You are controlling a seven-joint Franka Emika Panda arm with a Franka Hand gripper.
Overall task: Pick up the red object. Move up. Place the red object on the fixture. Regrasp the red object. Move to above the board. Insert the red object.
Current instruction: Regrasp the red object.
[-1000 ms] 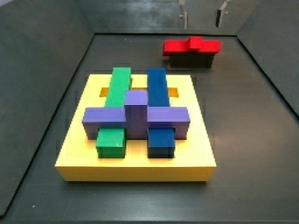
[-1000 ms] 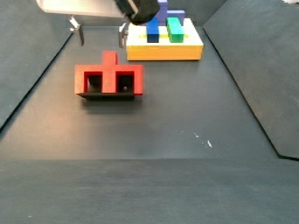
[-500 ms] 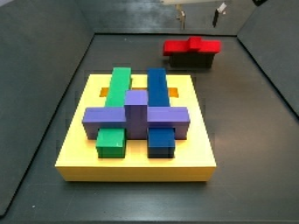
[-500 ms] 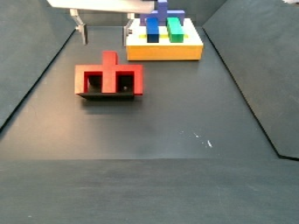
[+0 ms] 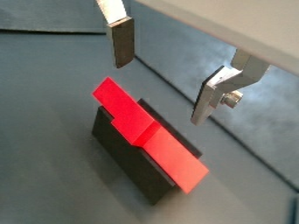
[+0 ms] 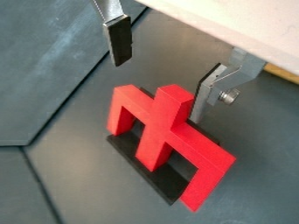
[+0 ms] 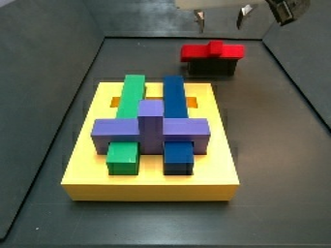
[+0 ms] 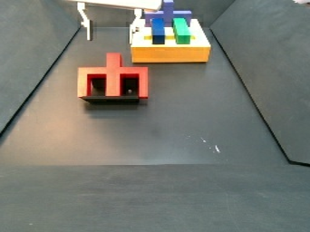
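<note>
**Red piece sits on the fixture, jaws spread above it**

In both wrist views I see the red object (image 5: 146,136) lying on the dark fixture (image 5: 122,159), the gripper (image 6: 163,66) wide open above and empty. Both side views show the yellow board (image 7: 153,145). There the fingertips (image 7: 202,15) are in sight, the upper part of the gripper cut off at the frame edge.

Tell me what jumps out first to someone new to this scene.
The red object stands out, resting on the fixture on the dark floor. Next, the board, a yellow slab carrying green, blue and purple blocks, apart from the fixture. The hand hangs open above the red object, holding nothing.
</note>
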